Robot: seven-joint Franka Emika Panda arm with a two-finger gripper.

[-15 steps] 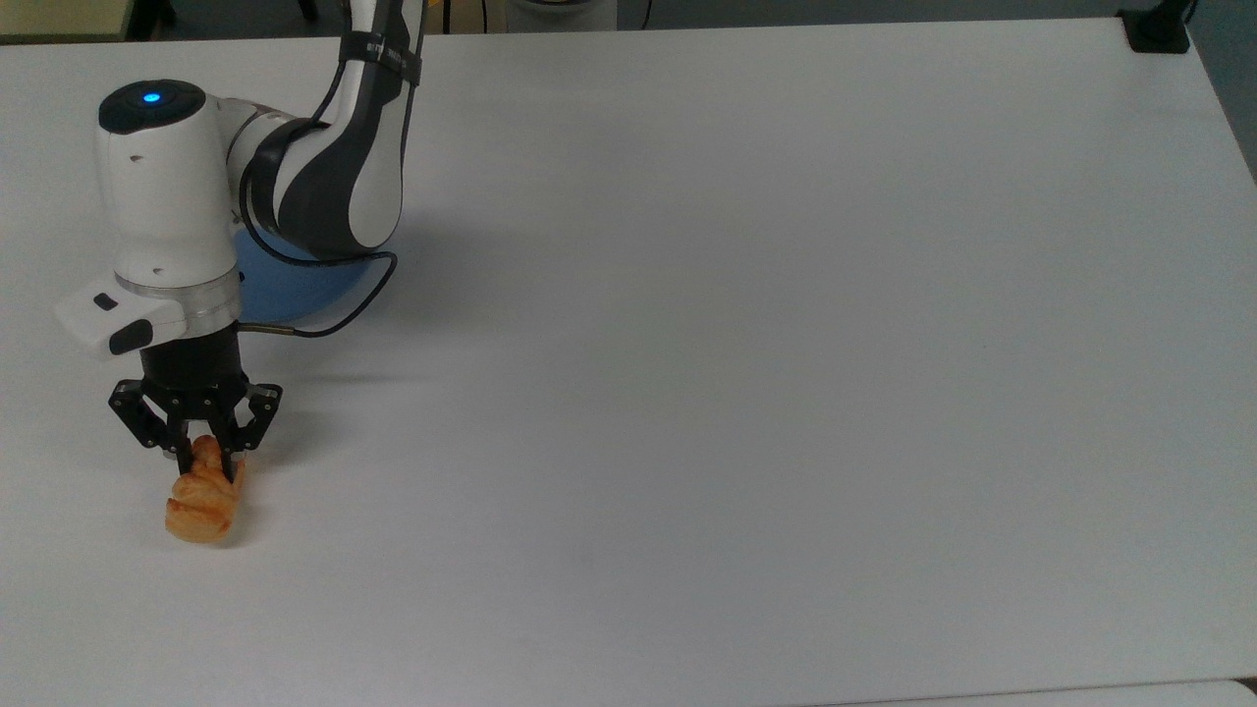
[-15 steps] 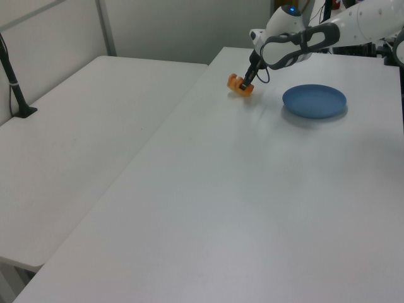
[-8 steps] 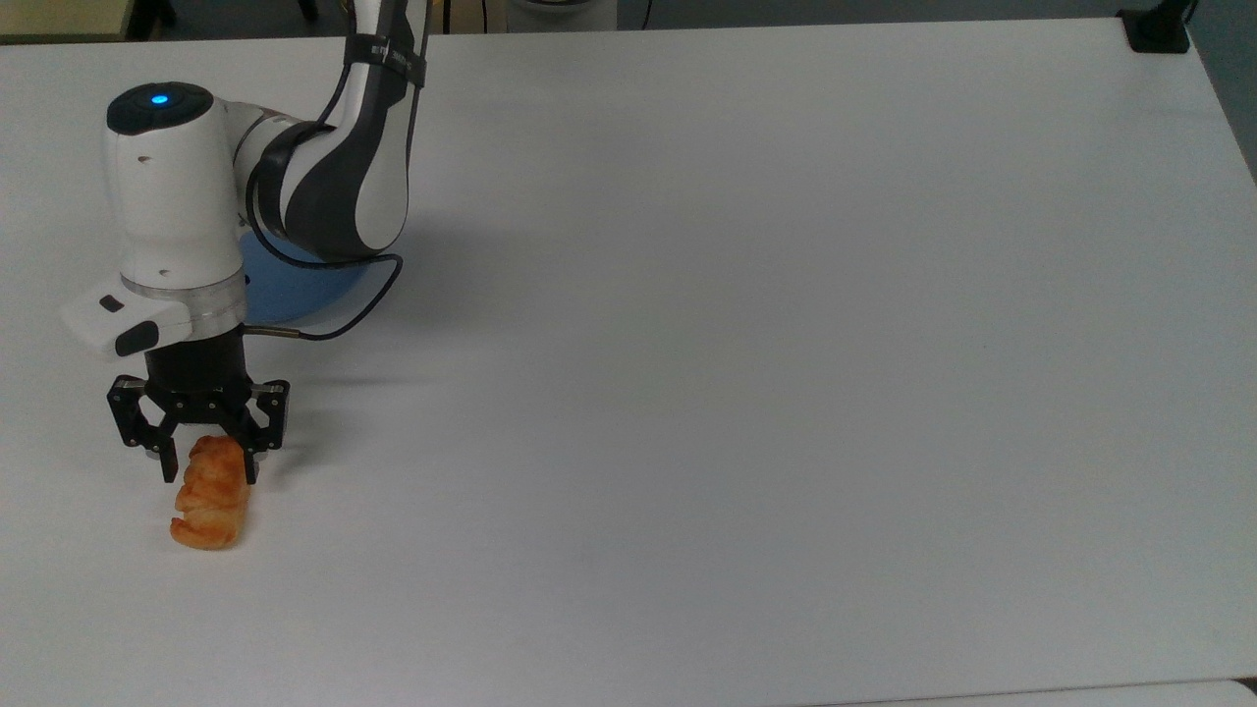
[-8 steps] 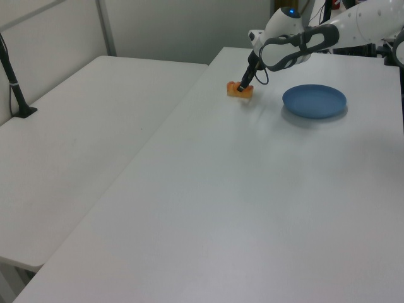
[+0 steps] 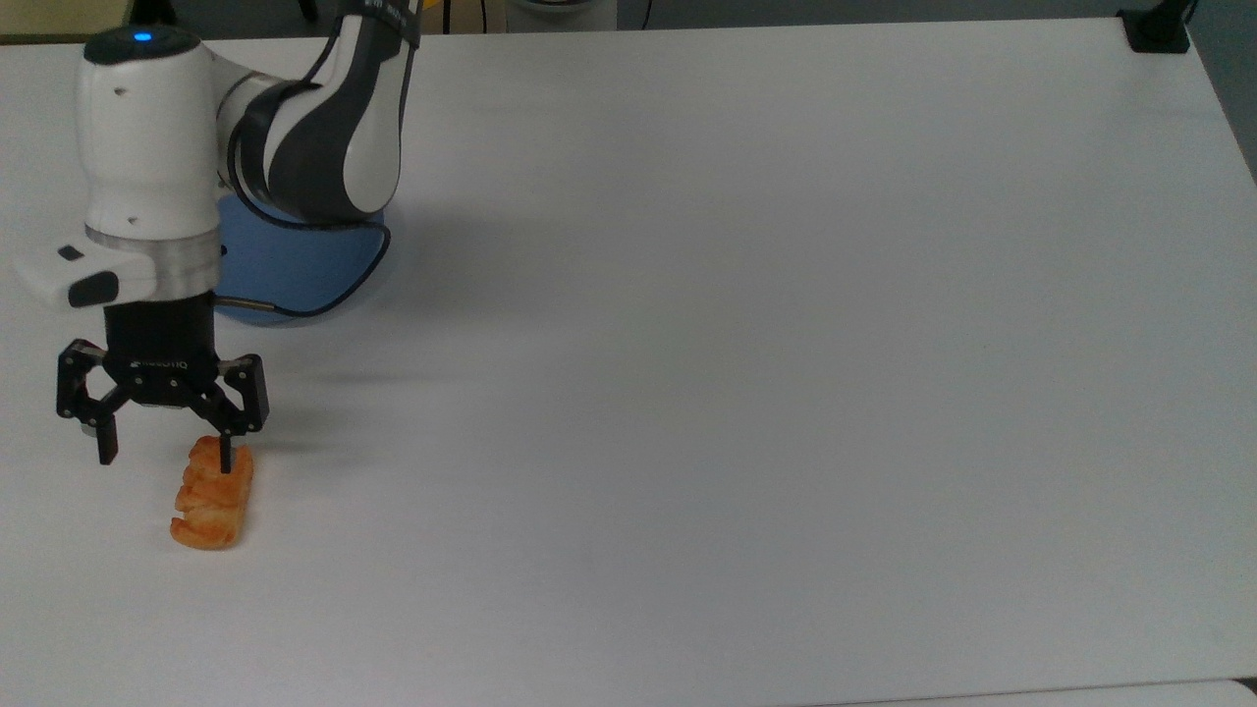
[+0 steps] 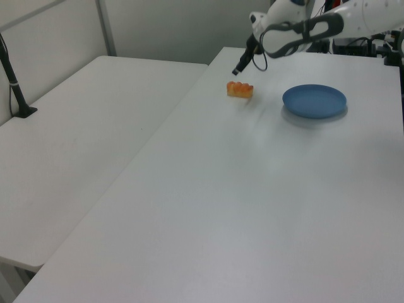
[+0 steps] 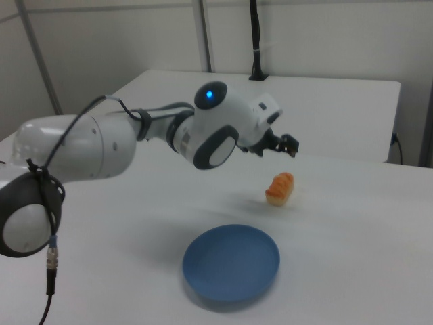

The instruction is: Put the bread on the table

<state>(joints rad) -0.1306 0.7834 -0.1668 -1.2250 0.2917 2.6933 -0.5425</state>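
The bread [image 5: 211, 496], a small golden-orange ridged roll, lies flat on the white table [image 5: 687, 344] near the top view's left edge. It lies beside the blue plate in the left view [image 6: 240, 89] and in the right view [image 7: 279, 188]. My gripper [image 5: 167, 457] hangs above the bread, open, with nothing between its fingers. In the top view one fingertip overlaps the roll's upper end. The left view has the gripper [image 6: 237, 69] lifted clear of the bread, and the right view has the gripper [image 7: 287, 145] above and behind it.
A round blue plate [image 5: 295, 265] sits behind the bread, partly under the arm; it shows whole in the left view [image 6: 314, 101] and the right view [image 7: 231, 263]. A black clamp [image 5: 1159, 29] stands at the far right corner. A second white table [image 6: 82, 145] adjoins.
The gripper let go of the bread, opened wider and rose away from it. The bread settled flat on the table and stayed put.
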